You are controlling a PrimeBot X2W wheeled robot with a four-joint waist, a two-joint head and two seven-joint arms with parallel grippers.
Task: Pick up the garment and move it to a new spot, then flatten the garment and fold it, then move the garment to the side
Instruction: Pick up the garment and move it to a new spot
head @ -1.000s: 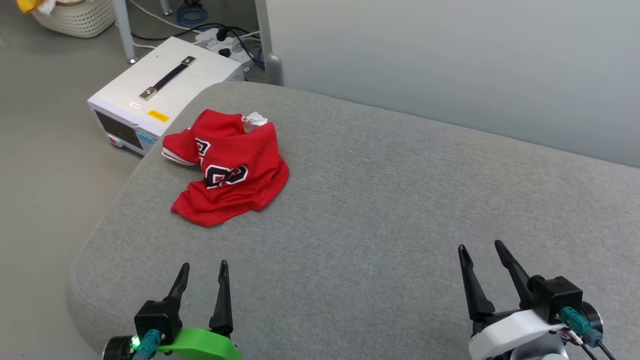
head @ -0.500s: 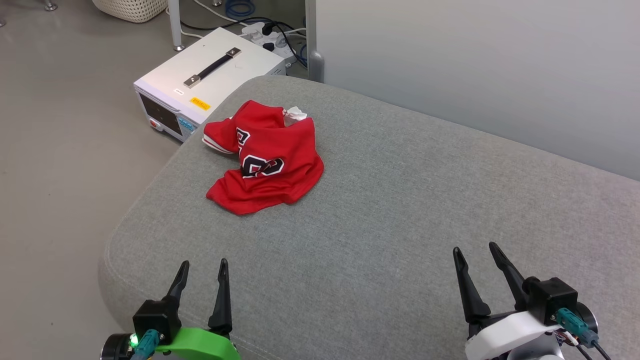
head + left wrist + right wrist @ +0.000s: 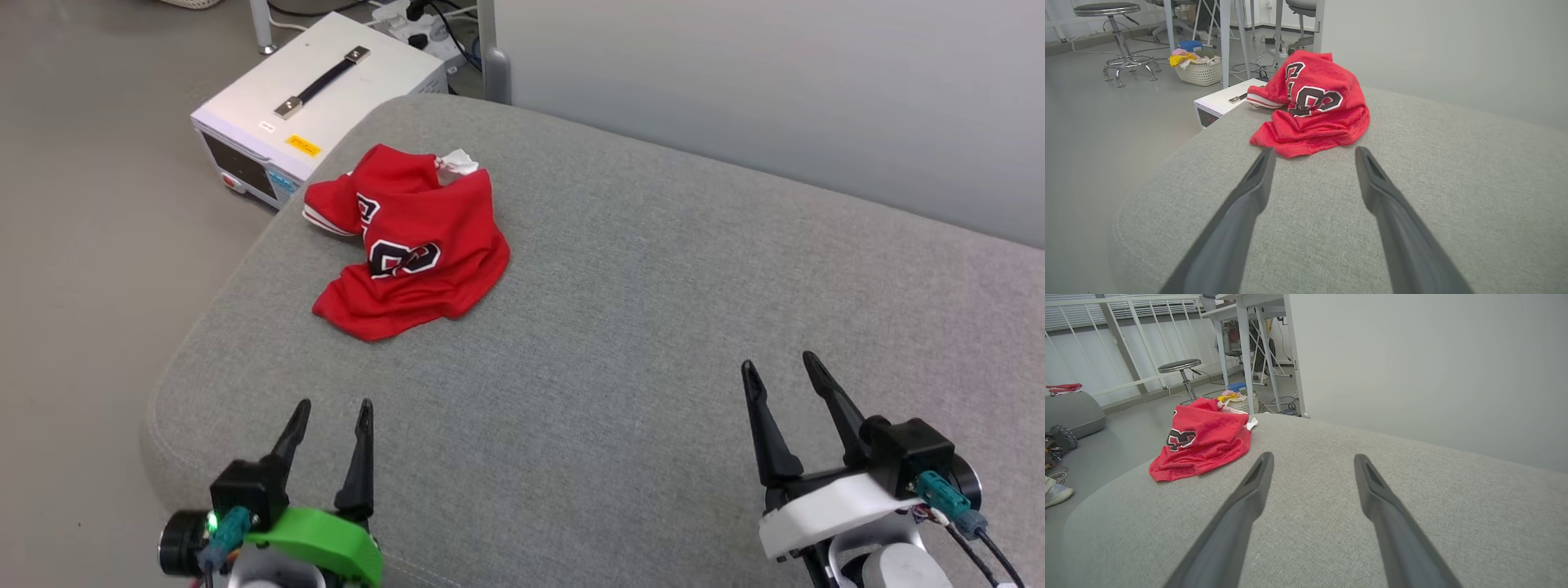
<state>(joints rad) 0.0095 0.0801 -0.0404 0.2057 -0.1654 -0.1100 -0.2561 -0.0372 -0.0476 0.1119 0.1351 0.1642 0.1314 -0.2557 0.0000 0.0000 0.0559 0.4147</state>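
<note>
At far left a white box (image 3: 286, 114) with a black handle stands on the floor (image 3: 82, 286), close against the corner of the grey cushion (image 3: 637, 343) and out of the work's way. The left gripper (image 3: 335, 404) hovers low over the cushion's near left edge, empty, with its two fingers spread and pointing up the head view. This looks like a ready pose, held wide so it can close on cloth once it gets there. In its own wrist view the fingers frame the hem ahead, which suggests this arm is lined up for the first pick. The garment (image 3: 408, 245) lies crumpled in a heap near the cushion's far left corner, beside the box. Its black lettering is partly folded under and a scrap of white sleeve shows at the back. It is well apart from both grippers and nothing has lifted it yet. The middle of the cushion is bare, probably the room meant for spreading and folding. At lower right the right gripper (image 3: 777, 361) is likewise parted and holding nothing, parked well away from the cloth, with the pale wall (image 3: 775, 82) behind. Against half a second ago, the box, garment and cushion edge all sit a little further left and higher in the head view together, so the camera has turned and the garment has not moved. Both grippers show higher, the right one more so, with more of their mounts visible.
</note>
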